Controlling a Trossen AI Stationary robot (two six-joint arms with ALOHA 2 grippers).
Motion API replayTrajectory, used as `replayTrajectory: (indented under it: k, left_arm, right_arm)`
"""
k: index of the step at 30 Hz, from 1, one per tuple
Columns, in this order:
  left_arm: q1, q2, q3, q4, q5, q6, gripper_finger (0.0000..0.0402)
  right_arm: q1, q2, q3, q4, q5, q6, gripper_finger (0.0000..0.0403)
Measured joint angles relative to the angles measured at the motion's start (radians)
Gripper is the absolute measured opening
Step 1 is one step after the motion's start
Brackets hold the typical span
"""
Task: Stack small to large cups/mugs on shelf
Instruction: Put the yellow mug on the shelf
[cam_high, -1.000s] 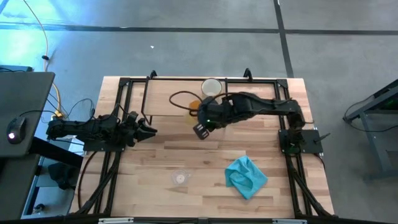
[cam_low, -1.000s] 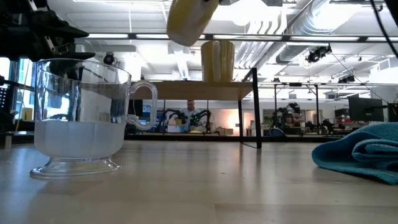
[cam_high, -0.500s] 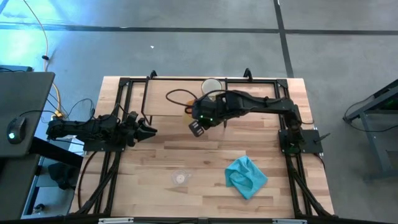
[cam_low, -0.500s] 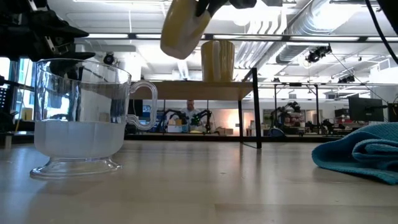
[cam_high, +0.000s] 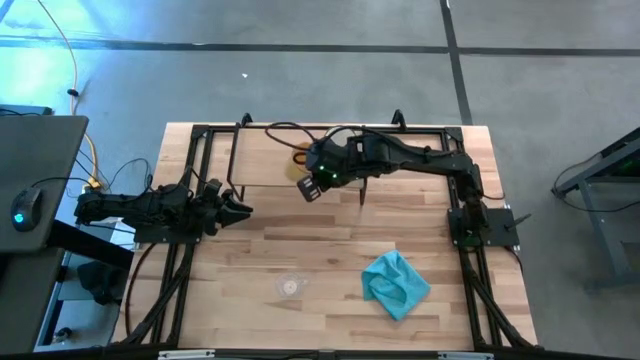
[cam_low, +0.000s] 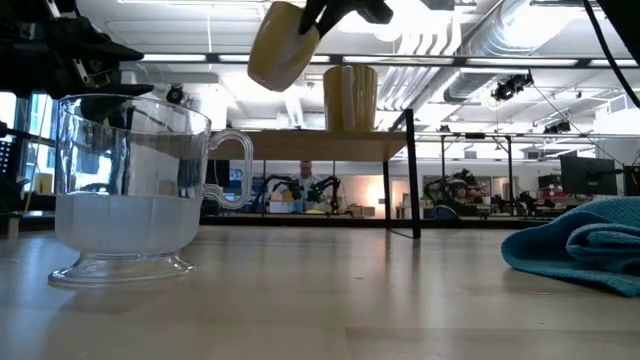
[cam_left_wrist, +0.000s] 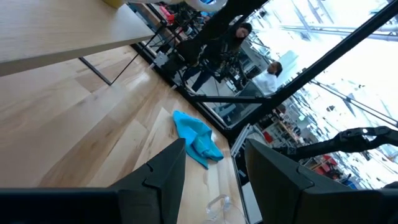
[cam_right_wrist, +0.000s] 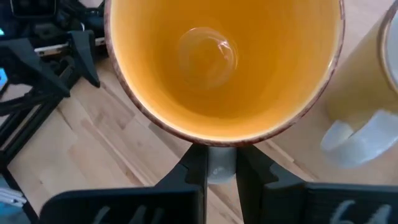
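Observation:
The orange mug (cam_low: 282, 45) hangs tilted in the air over the shelf (cam_low: 320, 145), with my right gripper (cam_right_wrist: 221, 168) shut on it. In the high view only a bit of the orange mug (cam_high: 298, 163) shows past the arm. The cream-white mug (cam_low: 350, 97) stands upright on the shelf board, right beside the orange mug (cam_right_wrist: 224, 56). The clear glass cup (cam_low: 130, 190) stands on its foot on the table, near the front edge (cam_high: 290, 287). At the table's left my left gripper (cam_high: 238, 208) waits open, holding nothing. My right gripper pinches a pale part (cam_right_wrist: 221, 169) on the outside of the orange mug, just under the rim (cam_right_wrist: 217, 142), between its two fingers; it looks like the handle. The fingers slant down from above. The mug is lifted clear and tilted, its mouth toward the wrist.
A crumpled teal cloth (cam_high: 395, 283) lies on the table at the front right. The shelf's thin black legs (cam_low: 412, 180) stand behind the middle of the table. Black frame rails (cam_high: 180, 270) run along the table's left and right sides.
My right gripper has carried the orange mug toward the table's far edge and a little to the left, over the shelf board. The mug stays held and tilted, clear of everything.

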Motion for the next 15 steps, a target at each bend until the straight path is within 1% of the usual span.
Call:
replayTrajectory:
  k: [9,15]
  left_arm:
    - [0.000,0.000,0.000,0.000,0.000,-0.001,0.0154]
    - [0.000,0.000,0.000,0.000,0.001,-0.012,0.0154]
  right_arm:
    - [0.026,0.003,-0.001,-0.003,-0.027,-0.003,0.0023]
    - [0.071,0.050,-0.002,-0.040,-0.069,0.000,0.0023]
